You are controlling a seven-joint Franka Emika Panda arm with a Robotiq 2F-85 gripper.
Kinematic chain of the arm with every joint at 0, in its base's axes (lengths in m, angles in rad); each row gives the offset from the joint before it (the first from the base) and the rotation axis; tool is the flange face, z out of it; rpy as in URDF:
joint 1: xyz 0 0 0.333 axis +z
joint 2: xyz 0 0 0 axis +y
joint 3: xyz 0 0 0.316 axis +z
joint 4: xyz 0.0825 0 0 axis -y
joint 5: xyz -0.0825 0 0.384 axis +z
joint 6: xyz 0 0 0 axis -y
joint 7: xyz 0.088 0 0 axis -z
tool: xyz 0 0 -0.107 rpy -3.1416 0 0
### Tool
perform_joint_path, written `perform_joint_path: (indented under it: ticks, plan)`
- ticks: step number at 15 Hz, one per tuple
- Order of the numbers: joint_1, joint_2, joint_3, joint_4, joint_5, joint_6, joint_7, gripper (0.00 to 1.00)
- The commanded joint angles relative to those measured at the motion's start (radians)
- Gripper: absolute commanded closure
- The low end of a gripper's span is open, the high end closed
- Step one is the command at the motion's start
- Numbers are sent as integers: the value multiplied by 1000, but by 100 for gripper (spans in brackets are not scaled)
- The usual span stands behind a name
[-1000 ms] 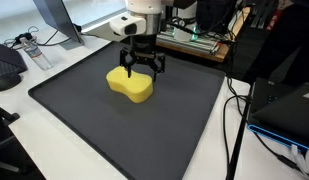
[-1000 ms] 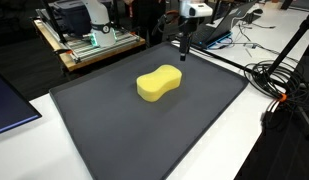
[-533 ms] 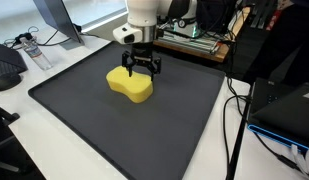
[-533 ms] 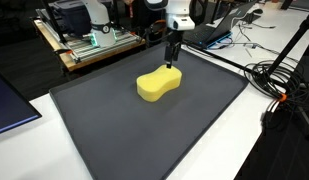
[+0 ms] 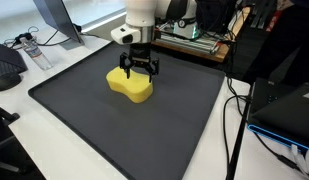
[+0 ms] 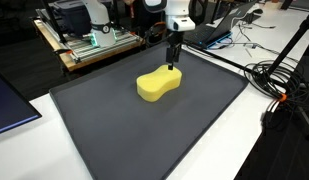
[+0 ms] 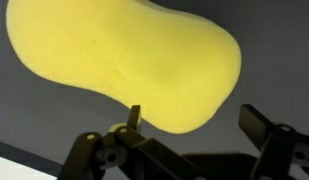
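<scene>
1. hand. the hand (image 5: pixel 141 70) is open, with its jaws spread wide and nothing held between them. in both exterior views it points straight down from the arm. in the wrist view the hand (image 7: pixel 194 122) shows two dark fingers (image 7: pixel 258 124). one finger stands in front of the sponge's lower edge, and the other stands over bare mat just beside the sponge.

2. sponge. the yellow sponge (image 5: pixel 130 85) lies flat on the black mat (image 5: pixel 144 135), in the half of the mat nearer the arm's base. its outline is rounded and narrows at the waist, like a peanut. in an exterior view the hand (image 6: pixel 173 63) hangs just over one end of the yellow sponge (image 6: pixel 159 83), the end toward the arm. the wrist view fills most of its upper part with the yellow sponge (image 7: pixel 124 60). the pictures do not show whether the fingertips touch the sponge.

3. support. the black mat (image 6: pixel 144 135) covers most of the white table (image 5: pixel 34 135). only the sponge lies on the mat.

4. surroundings. a clear water bottle (image 5: pixel 31 50) lies on the table beyond one corner of the mat. black cables (image 5: pixel 234 120) run along the table beside the mat's opposite edge. electronic equipment (image 6: pixel 89 35) stands behind the mat, well apart from the sponge.
</scene>
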Motion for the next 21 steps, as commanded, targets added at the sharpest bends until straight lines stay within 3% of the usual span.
perform_joint_path:
  ticks: [1,4,8,13,21]
  plan:
    - [-64,22,33,-19,47,136,-109,0]
    - [-134,54,106,-19,123,216,-214,0]
    - [-239,100,226,-8,222,235,-335,0]
    - [-227,99,189,-26,176,269,-327,0]
    - [-241,119,191,-32,157,309,-388,0]
